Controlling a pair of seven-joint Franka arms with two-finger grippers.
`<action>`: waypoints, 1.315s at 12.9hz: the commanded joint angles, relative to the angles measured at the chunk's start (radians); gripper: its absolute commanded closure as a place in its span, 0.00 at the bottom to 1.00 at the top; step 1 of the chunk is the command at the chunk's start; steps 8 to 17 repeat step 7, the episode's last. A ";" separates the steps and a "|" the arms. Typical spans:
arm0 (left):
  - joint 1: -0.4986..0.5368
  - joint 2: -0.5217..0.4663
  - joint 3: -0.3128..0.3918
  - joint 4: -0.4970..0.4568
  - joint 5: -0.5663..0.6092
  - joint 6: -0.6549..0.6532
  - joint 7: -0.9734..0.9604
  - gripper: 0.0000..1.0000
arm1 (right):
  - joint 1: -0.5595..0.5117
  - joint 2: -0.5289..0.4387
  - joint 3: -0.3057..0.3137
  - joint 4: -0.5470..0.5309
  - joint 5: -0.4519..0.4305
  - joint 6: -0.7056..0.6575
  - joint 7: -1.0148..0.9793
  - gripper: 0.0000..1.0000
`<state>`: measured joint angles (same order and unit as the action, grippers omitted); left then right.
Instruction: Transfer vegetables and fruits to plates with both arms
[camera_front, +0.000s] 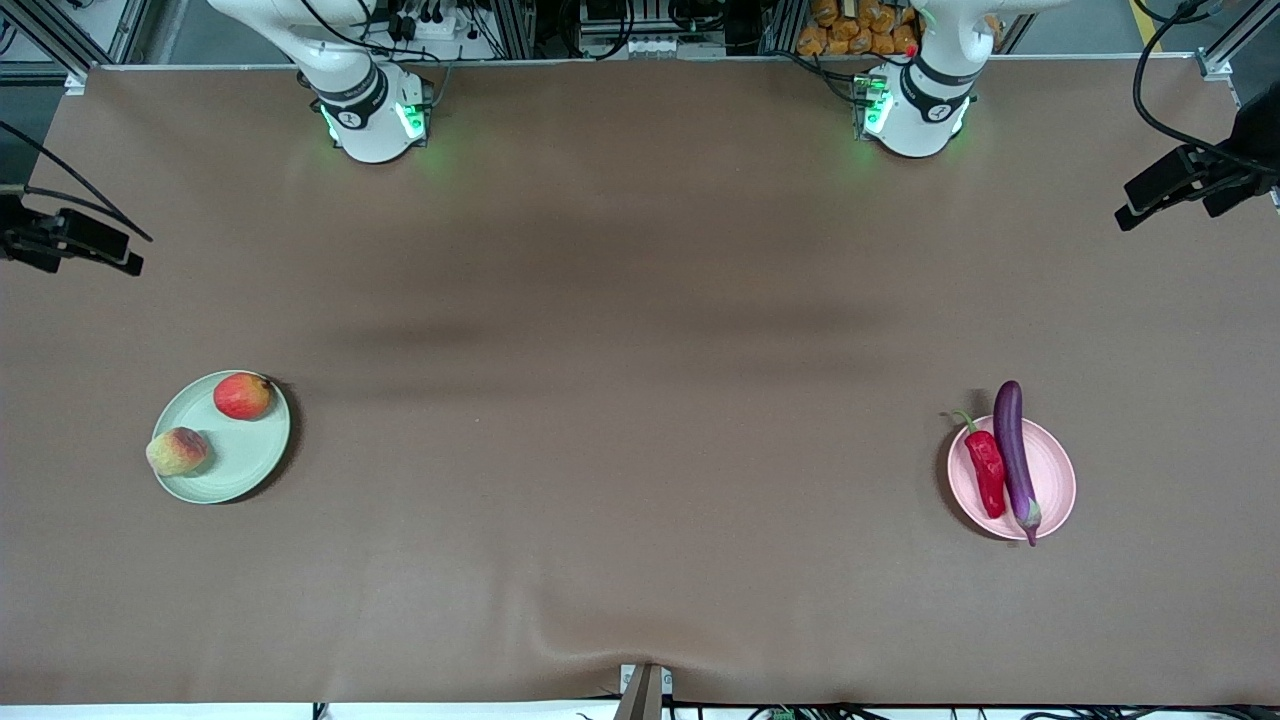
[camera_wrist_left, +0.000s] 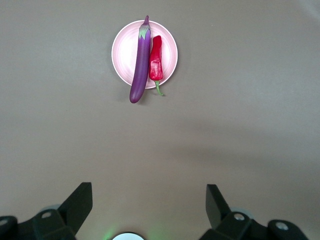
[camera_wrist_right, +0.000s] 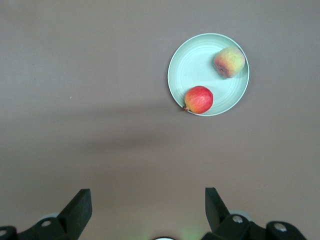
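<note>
I read no labels. Both arms wait raised near their bases: left gripper (camera_wrist_left: 148, 200) and right gripper (camera_wrist_right: 148, 200), fingers apart, empty. On the brown worktop (camera_front: 640, 420), eggplant (camera_front: 1014, 455) and chili pepper (camera_front: 986, 468) lie on the pink plate (camera_front: 1055, 480); peach (camera_front: 178, 451) and red fruit (camera_front: 242, 396) on the green plate (camera_front: 240, 460).

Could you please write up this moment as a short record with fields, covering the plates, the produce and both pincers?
green plate: toward the right arm's end; holds red fruit and peach
pink plate: toward the left arm's end; holds eggplant and chili pepper side by side
eggplant: both ends overhang the rim
left pincer: open, empty, over bare table
right pincer: open, empty, over bare table
</note>
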<state>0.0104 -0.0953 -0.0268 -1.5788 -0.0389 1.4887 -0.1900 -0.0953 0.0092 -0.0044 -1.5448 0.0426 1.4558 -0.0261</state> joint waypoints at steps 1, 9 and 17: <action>0.031 -0.024 -0.005 -0.010 0.004 -0.013 0.049 0.00 | 0.038 -0.012 -0.018 0.037 -0.023 -0.055 0.087 0.00; 0.031 -0.006 -0.013 0.029 0.034 -0.025 0.086 0.00 | 0.048 -0.015 -0.023 0.043 -0.021 -0.078 0.095 0.00; 0.031 -0.006 -0.013 0.029 0.034 -0.025 0.086 0.00 | 0.048 -0.015 -0.023 0.043 -0.021 -0.078 0.095 0.00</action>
